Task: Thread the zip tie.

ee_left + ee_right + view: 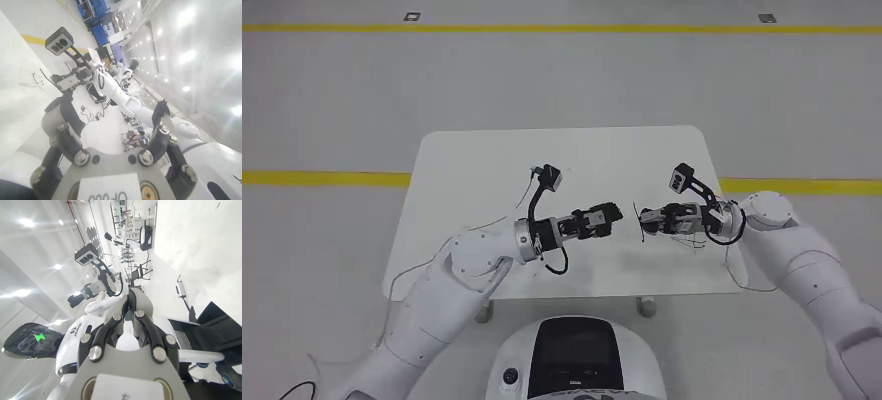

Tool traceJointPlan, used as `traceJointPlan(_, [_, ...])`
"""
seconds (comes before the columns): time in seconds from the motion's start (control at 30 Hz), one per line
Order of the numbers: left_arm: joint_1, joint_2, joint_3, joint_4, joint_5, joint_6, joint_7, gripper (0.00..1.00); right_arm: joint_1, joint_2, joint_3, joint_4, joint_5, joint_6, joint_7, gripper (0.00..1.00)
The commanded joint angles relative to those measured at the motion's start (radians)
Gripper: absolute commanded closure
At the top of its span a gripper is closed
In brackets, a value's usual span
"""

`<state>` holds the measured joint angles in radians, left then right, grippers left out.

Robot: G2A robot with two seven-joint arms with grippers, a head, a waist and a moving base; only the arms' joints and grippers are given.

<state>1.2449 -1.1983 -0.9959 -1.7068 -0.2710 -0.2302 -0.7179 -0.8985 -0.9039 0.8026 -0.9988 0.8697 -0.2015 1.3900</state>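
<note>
1. Tabletop (542,160): white, rectangular with rounded corners, filling the middle of the top view. Grey floor with yellow lines lies around it.

2. Left tool (614,216): black-tipped, on a white and grey arm that enters from the lower left of the top view. It sits just left of centre, above the tabletop, pointing right. Its own wrist view shows the tool (109,103) released, with the two fingers spread wide and nothing between them. The right wrist view shows it (72,301) farther off, facing the camera.

3. Right tool (645,219): grey with dark pads, on the arm that enters from the right edge of the top view. It sits just right of centre, pointing left, tip to tip with the left tool and a small gap between them. Its own wrist view shows the tool (130,292) clenched, the ribbed pads pressed together.

4. Loose thin black strands (36,82): a few, lying flat on the tabletop beyond the right tool.

5. Zip tie (640,232): thin black plastic strip, gripped at the tip of the right tool and crossing it. It lies in the gap between the two tools, clear of the left one. The left wrist view shows it (45,75) as a slanted dark line, with both ends sticking out past the clamped fingers.
</note>
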Motion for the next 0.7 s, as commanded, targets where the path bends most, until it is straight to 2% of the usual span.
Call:
traceJointPlan(0.0, [0.001, 0.0, 0.001, 0.001, 0.001, 0.002, 0.003, 0.0, -0.002, 0.0, 0.0, -0.004, -0.002, 0.0, -0.005, 1.0])
traceJointPlan(0.1, [-0.008, 0.002, 0.013, 0.009, 0.044, 0.031, -0.006, 0.0, -0.017, -0.001, 0.003, -0.027, -0.023, 0.002, -0.017, 1.0])
traceJointPlan(0.17, [-0.021, 0.0, 0.027, 0.025, 0.028, 0.055, -0.025, 0.0, -0.021, -0.003, 0.006, -0.035, -0.024, -0.004, 0.0, 1.0])
traceJointPlan(0.2, [-0.026, 0.0, 0.033, 0.04, 0.028, 0.077, -0.026, 0.0, -0.023, -0.004, 0.006, -0.04, -0.021, -0.007, 0.0, 1.0])
traceJointPlan(0.23, [-0.035, -0.001, 0.043, 0.056, 0.043, 0.126, -0.021, 0.0, -0.025, -0.005, 0.003, -0.047, -0.016, -0.009, 0.0, 1.0])
traceJointPlan(0.27, [-0.042, -0.002, 0.05, 0.056, 0.047, 0.154, -0.017, 0.0, -0.026, -0.005, 0.0, -0.049, -0.013, -0.007, 0.0, 1.0])
traceJointPlan(0.53, [-0.042, -0.002, 0.054, 0.054, 0.049, 0.158, -0.01, 0.0, -0.022, -0.005, 0.0, -0.041, -0.016, 0.0, 0.0, 1.0])
traceJointPlan(0.67, [-0.045, -0.005, 0.073, 0.063, 0.043, 0.158, 0.0, 0.0, -0.043, -0.006, 0.01, -0.076, -0.024, 0.005, -0.021, 1.0])
